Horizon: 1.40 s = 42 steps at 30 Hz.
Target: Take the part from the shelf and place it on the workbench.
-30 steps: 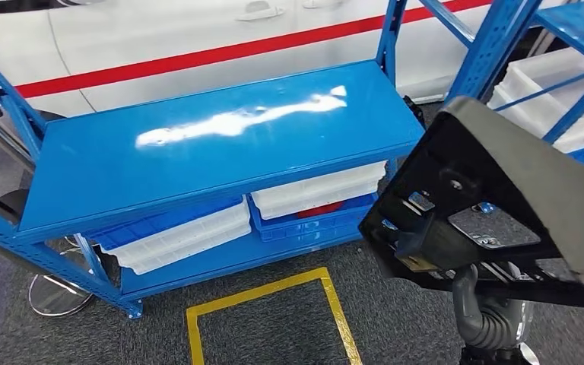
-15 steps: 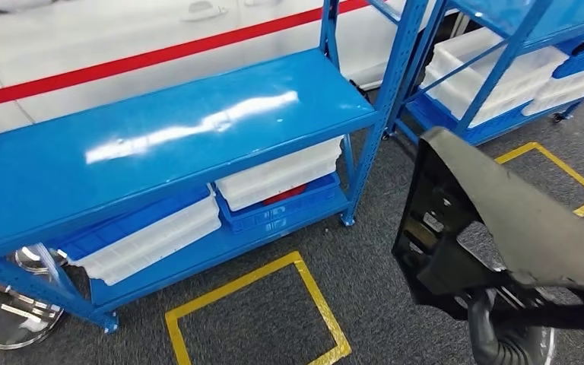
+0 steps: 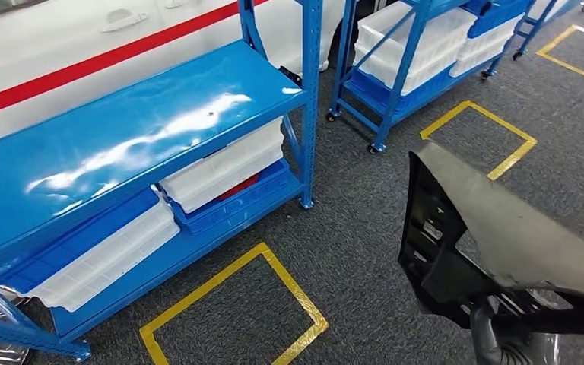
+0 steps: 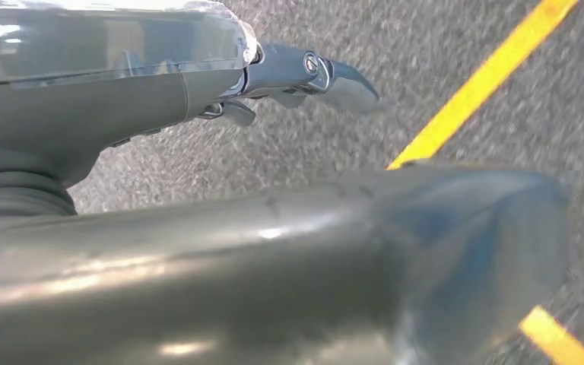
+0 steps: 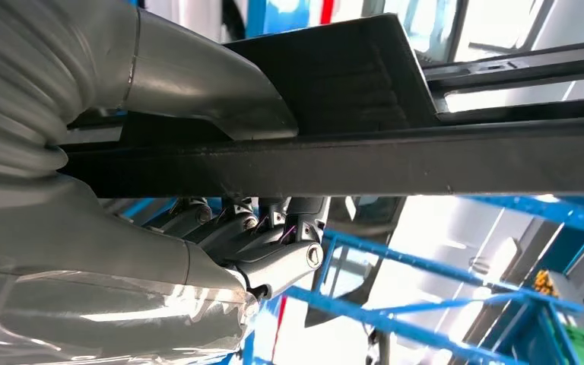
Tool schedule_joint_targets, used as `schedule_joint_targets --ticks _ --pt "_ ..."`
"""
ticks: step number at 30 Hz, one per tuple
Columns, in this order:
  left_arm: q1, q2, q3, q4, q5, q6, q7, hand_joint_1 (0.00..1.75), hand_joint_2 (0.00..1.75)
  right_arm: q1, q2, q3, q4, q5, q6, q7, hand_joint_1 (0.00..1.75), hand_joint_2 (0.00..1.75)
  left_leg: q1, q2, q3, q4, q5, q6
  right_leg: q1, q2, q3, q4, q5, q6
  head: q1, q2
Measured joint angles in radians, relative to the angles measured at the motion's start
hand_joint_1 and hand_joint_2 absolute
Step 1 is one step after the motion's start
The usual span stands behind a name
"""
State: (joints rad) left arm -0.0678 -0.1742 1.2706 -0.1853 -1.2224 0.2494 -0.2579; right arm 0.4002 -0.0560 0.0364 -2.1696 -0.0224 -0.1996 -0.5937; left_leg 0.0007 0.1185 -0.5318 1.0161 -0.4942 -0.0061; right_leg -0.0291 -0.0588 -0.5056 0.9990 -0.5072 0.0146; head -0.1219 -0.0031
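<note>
right hand (image 5: 220, 251) grips the black part (image 3: 502, 243) at five o'clock in the head view, thumb over a bar, fingers curled beneath. left hand (image 4: 289, 76) hangs over grey carpet, fingers apart, holding nothing. blue shelf (image 3: 106, 144) stands at ten o'clock.

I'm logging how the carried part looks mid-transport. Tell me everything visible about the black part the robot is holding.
The black part is a large, flat panel, plastic-looking, with a smooth matte grey outer face and a ribbed black inner frame with cut-outs and clips. It sits tilted at the lower right of the head view, above the grey carpet. In the right wrist view the right robot hand grips one of its dark bars, thumb on one side, fingers on the other.
</note>
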Motion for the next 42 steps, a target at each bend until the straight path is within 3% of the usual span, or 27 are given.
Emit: schedule_joint_targets --ticks 2,3,4,5,6,8,10,12,13,15,17,19,20,21,22,24,25,27,28,30,32,34,35,37,39,41,42 --pt "0.003 -0.004 0.009 0.000 0.013 0.011 0.008 0.00 0.00 -0.003 0.013 -0.001 0.000 0.018 0.013 0.009 1.75 1.75 0.007 -0.067 -0.057 0.143 -0.086 -0.011 0.004 0.041 -0.023 -0.003 0.018 -0.028 0.000 0.000" --pt "0.006 -0.005 0.016 0.000 0.023 0.012 0.012 0.00 0.00 -0.009 0.021 0.002 0.002 0.028 0.022 0.015 1.75 1.75 0.009 -0.104 -0.086 0.222 -0.127 -0.011 0.009 0.060 -0.033 -0.002 0.026 -0.035 0.000 0.000" --pt "0.008 -0.006 0.022 0.000 0.036 0.009 0.015 0.00 0.00 -0.017 0.027 0.007 0.007 0.036 0.033 0.021 1.75 1.75 0.009 -0.111 -0.103 0.274 -0.143 -0.009 0.012 0.079 -0.040 -0.001 0.032 -0.038 0.000 0.000" --pt "0.005 -0.008 0.030 0.000 0.052 0.009 0.017 0.00 0.00 -0.031 0.032 0.015 0.016 0.044 0.047 0.029 1.75 1.75 0.009 -0.113 -0.092 0.261 -0.123 -0.006 0.015 0.096 -0.045 0.001 0.036 -0.038 0.000 0.000" --pt "-0.001 -0.011 0.040 0.000 0.070 0.017 0.016 0.00 0.00 -0.051 0.036 0.027 0.030 0.053 0.060 0.036 1.75 1.75 0.009 -0.119 -0.065 0.210 -0.089 -0.002 0.016 0.112 -0.048 0.003 0.039 -0.036 0.000 0.000" --pt "-0.019 -0.021 0.060 0.000 0.098 0.054 0.018 0.00 0.00 -0.101 0.043 0.057 0.064 0.072 0.076 0.050 1.75 1.75 0.009 -0.162 0.006 0.068 -0.029 0.009 0.016 0.141 -0.056 0.008 0.045 -0.030 0.000 0.000" --pt "-0.039 -0.028 0.075 0.000 0.111 0.057 0.027 0.00 0.00 -0.139 0.048 0.082 0.093 0.086 0.075 0.055 1.75 1.75 0.008 -0.198 0.040 -0.008 -0.012 0.013 0.014 0.162 -0.067 0.013 0.053 -0.018 0.000 0.000" --pt "-0.053 -0.029 0.086 0.000 0.119 0.026 0.037 0.00 0.00 -0.163 0.050 0.099 0.114 0.094 0.070 0.056 1.75 1.75 0.008 -0.188 0.038 -0.019 -0.009 0.014 0.012 0.181 -0.078 0.012 0.063 -0.002 0.000 0.000" --pt "-0.057 -0.028 0.091 0.000 0.120 0.016 0.039 0.00 0.00 -0.171 0.051 0.104 0.122 0.095 0.067 0.056 1.75 1.75 0.009 -0.175 0.037 -0.023 -0.005 0.019 0.013 0.176 -0.084 0.017 0.062 0.003 0.000 0.000" --pt "-0.059 -0.029 0.097 0.000 0.122 0.009 0.035 0.00 0.00 -0.186 0.051 0.113 0.135 0.098 0.062 0.057 1.75 1.75 0.012 -0.146 0.034 -0.033 0.005 0.032 0.016 0.130 -0.114 0.075 0.025 0.009 0.001 0.000" --pt "-0.057 -0.028 0.101 0.000 0.125 0.007 0.026 0.00 0.00 -0.201 0.051 0.122 0.148 0.099 0.059 0.057 1.75 1.75 0.008 -0.116 0.028 -0.034 0.009 0.039 0.014 0.079 -0.174 0.202 -0.042 0.016 0.001 0.000" --pt "-0.056 -0.027 0.104 0.000 0.129 0.007 0.015 0.00 0.00 -0.208 0.051 0.132 0.162 0.101 0.056 0.057 1.75 1.75 0.004 -0.086 0.022 -0.031 0.010 0.039 0.010 0.066 -0.215 0.296 -0.071 0.022 0.001 0.000" --pt "-0.057 -0.026 0.105 0.000 0.131 0.007 0.010 0.00 0.00 -0.210 0.051 0.136 0.168 0.102 0.056 0.057 1.75 1.75 0.003 -0.071 0.020 -0.030 0.009 0.039 0.008 0.062 -0.208 0.291 -0.058 0.023 0.001 0.000" --pt "-0.057 -0.026 0.105 0.000 0.132 0.007 0.005 0.00 0.00 -0.212 0.051 0.140 0.173 0.103 0.056 0.056 1.75 1.75 0.002 -0.059 0.020 -0.028 0.007 0.038 0.007 0.054 -0.180 0.243 -0.029 0.024 0.001 0.000" --pt "-0.058 -0.026 0.106 0.000 0.134 0.007 0.000 0.00 0.00 -0.216 0.051 0.145 0.177 0.103 0.055 0.054 1.75 1.75 0.002 -0.046 0.021 -0.027 0.006 0.036 0.007 0.037 -0.139 0.170 0.004 0.022 0.001 0.000" --pt "-0.059 -0.026 0.109 0.000 0.138 0.007 -0.011 0.00 0.00 -0.228 0.051 0.154 0.184 0.101 0.054 0.051 1.75 1.75 -0.003 -0.026 0.022 -0.024 0.001 0.029 0.017 -0.004 -0.074 0.048 0.039 0.011 0.001 0.000" --pt "-0.059 -0.026 0.111 0.000 0.141 0.007 -0.015 0.00 0.00 -0.235 0.051 0.159 0.186 0.099 0.052 0.049 1.75 1.75 -0.006 -0.017 0.023 -0.023 -0.001 0.025 0.022 -0.015 -0.063 0.021 0.042 0.004 0.001 0.000" --pt "-0.060 -0.026 0.115 0.000 0.144 0.008 -0.023 0.00 0.00 -0.245 0.051 0.165 0.190 0.096 0.050 0.046 1.75 1.75 -0.008 0.003 0.024 -0.021 -0.002 0.016 0.027 0.001 -0.067 0.014 0.043 -0.010 0.001 0.000" --pt "-0.061 -0.026 0.117 0.000 0.145 0.007 -0.026 0.00 0.00 -0.248 0.050 0.167 0.191 0.095 0.049 0.046 1.75 1.75 -0.007 0.002 0.023 -0.018 -0.007 0.010 0.025 0.011 -0.069 0.011 0.046 -0.016 0.001 0.000" --pt "-0.060 -0.026 0.120 0.000 0.148 0.002 -0.033 0.00 0.00 -0.258 0.049 0.173 0.193 0.095 0.047 0.043 1.75 1.75 -0.002 -0.042 0.004 0.031 -0.044 0.002 0.019 0.033 -0.071 0.005 0.052 -0.029 0.001 0.000" --pt "-0.056 -0.025 0.123 0.000 0.152 -0.005 -0.038 0.00 0.00 -0.269 0.049 0.182 0.196 0.095 0.044 0.037 1.75 1.75 0.001 -0.097 -0.052 0.158 -0.112 -0.001 0.018 0.057 -0.074 0.004 0.056 -0.037 0.001 0.000" --pt "-0.051 -0.025 0.126 0.000 0.156 -0.008 -0.039 0.00 0.00 -0.273 0.046 0.190 0.201 0.093 0.042 0.031 1.75 1.75 0.002 -0.111 -0.105 0.271 -0.149 -0.002 0.018 0.084 -0.077 0.006 0.058 -0.038 0.001 0.000" --pt "-0.049 -0.025 0.127 0.000 0.157 -0.008 -0.039 0.00 0.00 -0.273 0.044 0.192 0.204 0.091 0.041 0.030 1.75 1.75 0.003 -0.112 -0.110 0.279 -0.138 -0.002 0.018 0.098 -0.077 0.008 0.058 -0.038 0.001 0.000" --pt "-0.049 -0.025 0.129 0.000 0.161 -0.009 -0.037 0.00 0.00 -0.276 0.040 0.199 0.210 0.085 0.041 0.028 1.75 1.75 0.009 -0.128 -0.068 0.180 -0.067 -0.003 0.017 0.128 -0.077 0.015 0.057 -0.035 0.001 0.000" --pt "-0.048 -0.024 0.131 0.000 0.164 -0.012 -0.033 0.00 0.00 -0.284 0.037 0.206 0.214 0.078 0.040 0.028 1.75 1.75 0.018 -0.180 -0.018 0.057 -0.015 -0.003 0.017 0.156 -0.083 0.028 0.054 -0.026 0.001 0.000" --pt "-0.047 -0.023 0.134 0.000 0.167 -0.016 -0.027 0.00 0.00 -0.292 0.034 0.212 0.217 0.076 0.039 0.028 1.75 1.75 0.019 -0.208 -0.004 0.019 -0.010 0.000 0.015 0.180 -0.096 0.035 0.057 -0.011 0.001 0.000" --pt "-0.048 -0.022 0.135 0.000 0.169 -0.018 -0.026 0.00 0.00 -0.294 0.032 0.214 0.218 0.076 0.038 0.028 1.75 1.75 0.017 -0.199 -0.004 0.016 -0.008 0.005 0.013 0.193 -0.101 0.034 0.061 -0.003 0.001 0.000"
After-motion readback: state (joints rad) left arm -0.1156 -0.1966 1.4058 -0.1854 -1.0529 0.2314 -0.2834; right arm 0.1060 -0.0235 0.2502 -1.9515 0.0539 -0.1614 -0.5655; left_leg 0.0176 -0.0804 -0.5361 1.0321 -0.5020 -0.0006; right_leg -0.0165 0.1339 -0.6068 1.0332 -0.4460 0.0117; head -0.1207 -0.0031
